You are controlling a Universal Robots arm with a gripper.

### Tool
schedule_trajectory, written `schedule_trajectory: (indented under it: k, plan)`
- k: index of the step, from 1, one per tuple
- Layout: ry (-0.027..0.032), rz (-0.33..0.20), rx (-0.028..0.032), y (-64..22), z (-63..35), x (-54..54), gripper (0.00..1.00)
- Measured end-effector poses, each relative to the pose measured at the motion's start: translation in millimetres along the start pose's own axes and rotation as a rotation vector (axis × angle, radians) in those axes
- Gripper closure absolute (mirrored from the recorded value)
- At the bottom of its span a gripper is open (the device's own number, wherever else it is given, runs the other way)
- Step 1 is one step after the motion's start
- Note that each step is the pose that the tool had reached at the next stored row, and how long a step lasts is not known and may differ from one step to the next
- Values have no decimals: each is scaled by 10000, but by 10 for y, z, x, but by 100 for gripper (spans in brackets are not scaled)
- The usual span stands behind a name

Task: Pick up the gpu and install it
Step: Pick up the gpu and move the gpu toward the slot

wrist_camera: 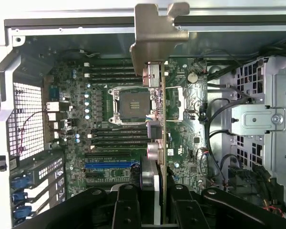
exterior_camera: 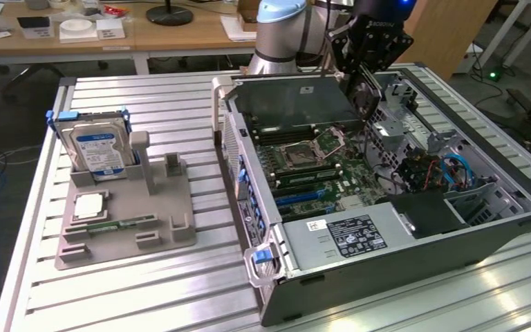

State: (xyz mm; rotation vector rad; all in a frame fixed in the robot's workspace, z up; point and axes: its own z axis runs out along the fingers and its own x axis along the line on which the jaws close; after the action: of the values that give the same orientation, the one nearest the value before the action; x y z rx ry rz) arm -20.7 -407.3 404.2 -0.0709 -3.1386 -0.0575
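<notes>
My gripper (exterior_camera: 362,69) hangs over the far end of the open computer case (exterior_camera: 487,228), shut on the gpu (exterior_camera: 367,97). In the wrist view the gpu (wrist_camera: 158,124) stands edge-on between my two black fingers (wrist_camera: 126,205). Its silvery metal bracket (wrist_camera: 157,33) points away from me toward the case wall. My gripper (wrist_camera: 155,210) holds the card above the motherboard (wrist_camera: 109,143), roughly over the CPU socket (wrist_camera: 133,102) and not seated in any slot. The blue expansion slot (wrist_camera: 107,165) lies beside the card's line.
The case lies on its side on a slatted metal table (exterior_camera: 155,290). A grey fixture tray (exterior_camera: 127,214) at the exterior view's left holds a hard drive (exterior_camera: 97,149) with a blue label, a CPU and a memory stick. Drive cages and cables (wrist_camera: 257,119) crowd the case's other side.
</notes>
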Motion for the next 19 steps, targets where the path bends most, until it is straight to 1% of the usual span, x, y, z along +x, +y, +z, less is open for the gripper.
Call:
schedule_trajectory:
  k: [12,19]
  plan:
    - [1,-1,0,0,0,-2,72]
    - [1,-3,1,4,8,-79,72]
